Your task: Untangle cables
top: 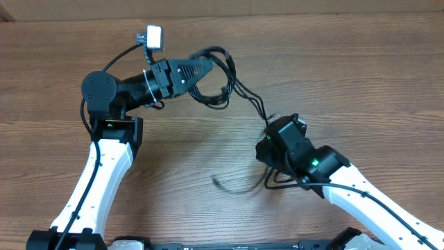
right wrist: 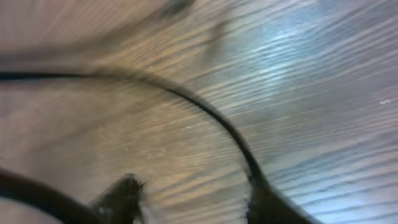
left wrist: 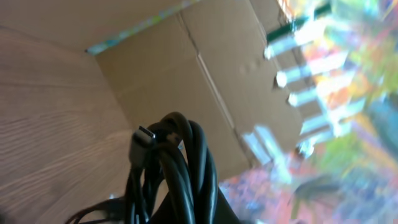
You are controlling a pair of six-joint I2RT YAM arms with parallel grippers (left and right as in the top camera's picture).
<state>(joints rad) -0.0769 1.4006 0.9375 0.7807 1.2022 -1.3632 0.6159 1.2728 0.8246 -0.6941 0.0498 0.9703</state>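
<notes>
The cables [top: 220, 75] are a tangle of thin black cords at the table's upper middle. My left gripper [top: 202, 69] is shut on this bundle. In the left wrist view the looped cords [left wrist: 186, 165] rise out of the left gripper [left wrist: 194, 214], with a silvery plug [left wrist: 142, 139] beside them. Two strands [top: 255, 104] run down and right to my right gripper [top: 277, 139]. More cord loops [top: 277, 182] lie under the right arm, and a blurred loose end [top: 229, 185] lies to their left. The right wrist view is blurred: the right gripper [right wrist: 196, 202] is open, bare wood between its fingertips [right wrist: 121, 194], and one cord [right wrist: 186, 99] curves past the right finger.
The wooden table [top: 361, 76] fills the overhead view. A cardboard box [left wrist: 205, 74] stands at the table's far edge in the left wrist view. The left arm's own thicker black cord [top: 118, 59] arcs over its wrist to the white camera [top: 153, 36].
</notes>
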